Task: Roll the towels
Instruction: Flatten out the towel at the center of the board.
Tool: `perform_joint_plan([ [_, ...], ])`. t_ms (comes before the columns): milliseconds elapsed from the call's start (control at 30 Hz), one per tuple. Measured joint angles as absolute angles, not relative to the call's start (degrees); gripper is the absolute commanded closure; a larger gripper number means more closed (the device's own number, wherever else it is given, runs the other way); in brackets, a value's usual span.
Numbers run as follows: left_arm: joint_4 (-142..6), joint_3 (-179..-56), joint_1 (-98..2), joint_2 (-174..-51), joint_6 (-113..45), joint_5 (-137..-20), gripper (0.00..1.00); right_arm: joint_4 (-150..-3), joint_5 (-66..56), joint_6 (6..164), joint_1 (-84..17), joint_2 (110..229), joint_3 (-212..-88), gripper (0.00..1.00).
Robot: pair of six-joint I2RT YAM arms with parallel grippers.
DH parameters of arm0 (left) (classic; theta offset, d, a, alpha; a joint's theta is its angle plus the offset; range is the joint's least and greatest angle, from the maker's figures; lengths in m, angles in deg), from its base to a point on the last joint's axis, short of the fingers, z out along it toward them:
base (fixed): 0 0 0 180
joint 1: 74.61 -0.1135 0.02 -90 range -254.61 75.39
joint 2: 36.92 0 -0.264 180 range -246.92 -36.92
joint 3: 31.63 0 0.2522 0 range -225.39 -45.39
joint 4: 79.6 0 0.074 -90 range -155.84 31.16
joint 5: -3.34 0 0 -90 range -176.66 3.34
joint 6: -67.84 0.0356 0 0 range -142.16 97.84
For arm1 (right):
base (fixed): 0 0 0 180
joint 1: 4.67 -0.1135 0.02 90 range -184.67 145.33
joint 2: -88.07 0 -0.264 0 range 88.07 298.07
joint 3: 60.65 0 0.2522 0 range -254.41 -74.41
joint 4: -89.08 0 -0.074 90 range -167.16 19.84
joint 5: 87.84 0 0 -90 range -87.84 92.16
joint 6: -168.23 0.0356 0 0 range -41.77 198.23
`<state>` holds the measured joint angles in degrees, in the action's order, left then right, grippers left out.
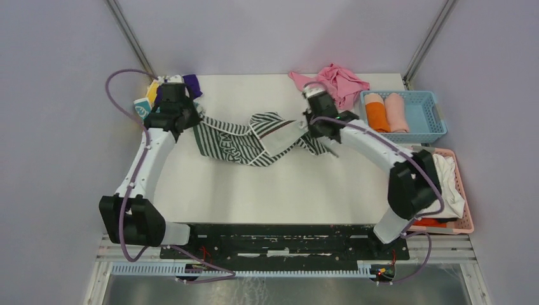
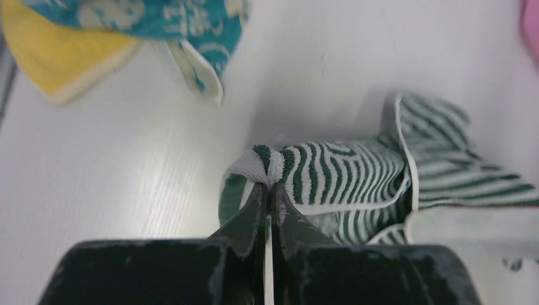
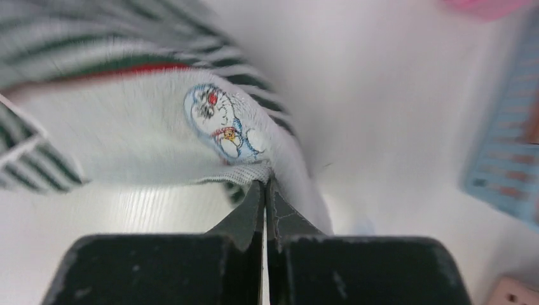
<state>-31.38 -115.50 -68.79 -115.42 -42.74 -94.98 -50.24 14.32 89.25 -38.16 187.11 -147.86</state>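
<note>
Striped towel: is held up over the white desk, in its far half, between the two arms. The stripes read dark in the top view and green in the left wrist view.
Long axis: runs left to right across the desk. One end is at the left end effector and the other at the right one.
Lay of the cloth: not flat. It is bunched and twisted in the middle, and a plain white flap folds over near the centre.
Left end effector: its jaws are pressed together on a gathered corner of the striped towel, and the cloth puckers at the tips.
Right end effector: closed tight on the hem of the towel's white part, just beside a small cartoon patch.
Other towels: a teal-and-white towel, a yellow towel and a purple towel are heaped at the far left corner of the desk, behind the left end effector.
Pink cloth: crumpled at the far edge, behind the right end effector.
Blue basket: at the far right. It holds an orange roll and a pink roll side by side.
Pink basket: nearer on the right, with white fabric in it.
</note>
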Motion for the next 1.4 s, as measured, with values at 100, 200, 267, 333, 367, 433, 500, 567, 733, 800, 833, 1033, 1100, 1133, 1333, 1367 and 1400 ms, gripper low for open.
perform_joint_plan([
  [100, -31.41, -122.52, -72.85, -115.38, -42.61, -94.5, 0.97, -49.45, 14.91, 89.34, -29.51, 179.24, -152.03, 0.99],
  [200, -31.73, -127.72, -76.77, -114.85, -42.63, -93.75, 0.97, -50.22, 15.7, 89.54, -23.13, 171.81, -153.37, 0.99],
  [267, -31.73, -129.55, -79.08, -113.98, -42.63, -93.08, 0.97, -51.27, 15.66, 89.95, -19.78, 166.44, -151.97, 0.99],
  [333, -31.84, -130.12, -80.72, -112.71, -42.65, -92.49, 0.97, -52.75, 15.61, 90.41, -17.2, 161.56, -149.15, 0.99],
  [367, -31.82, -130.1, -81.36, -111.9, -42.65, -92.42, 0.97, -53.17, 15.59, 90.65, -16.16, 159.53, -147.68, 0.99],
  [433, -31.91, -129.9, -82.16, -109.85, -42.67, -92.51, 0.97, -53.67, 15.52, 91.53, -14.36, 156.69, -145.13, 1.0],
  [500, -31.93, -129.4, -82.38, -107.64, -42.67, -92.55, 0.97, -53.32, 15.04, 92.62, -12.68, 155.11, -143.18, 1.0],
  [567, -31.41, -129.31, -82.43, -105.67, -42.67, -92.64, 0.97, -52.4, 14.06, 93.36, -11.83, 154.7, -142.24, 1.0],
  [733, -26.38, -132.57, -82.43, -103.73, -42.15, -95.61, 0.97, -47.9, 9.4, 94.32, -11.37, 152.78, -142.11, 1.0],
  [800, -23.27, -135.89, -82.4, -103.79, -41.38, -97.38, 0.97, -45.3, 7.18, 94.98, -11.48, 151.7, -142.94, 1.0],
  [833, -21.88, -137.71, -82.4, -103.79, -40.88, -98.21, 0.97, -44.06, 6.41, 95.18, -11.48, 151.35, -143.71, 0.99],
  [1033, -20.5, -142.45, -82.43, -104.91, -38.65, -100.75, 0.93, -39.09, 5.6, 95.99, -11.41, 153.69, -149.54, 0.99],
  [1100, -20.61, -142.67, -82.43, -107.97, -38.5, -100.27, 0.91, -38.29, 5.69, 95.99, -11.41, 156.84, -151.42, 0.96],
  [1133, -20.67, -142.71, -82.43, -109.94, -38.47, -99.87, 0.88, -38.18, 5.8, 96.01, -11.41, 159.05, -152.32, 0.91],
  [1333, -23.3, -142.82, -82.21, -135.64, -38.52, -95.7, 0.6, -38.22, 8.75, 96.01, -10.43, 176.88, -154.98, 0.63],
  [1367, -23.36, -142.49, -82.12, -138.94, -38.54, -95.0, 0.56, -38.04, 9.43, 95.92, -10.1, 179.55, -155.18, 0.6],
  [1400, -23.41, -141.38, -82.03, -142.55, -38.54, -94.1, 0.51, -37.56, 10.08, 95.77, -9.84, 182.04, -155.38, 0.56],
])
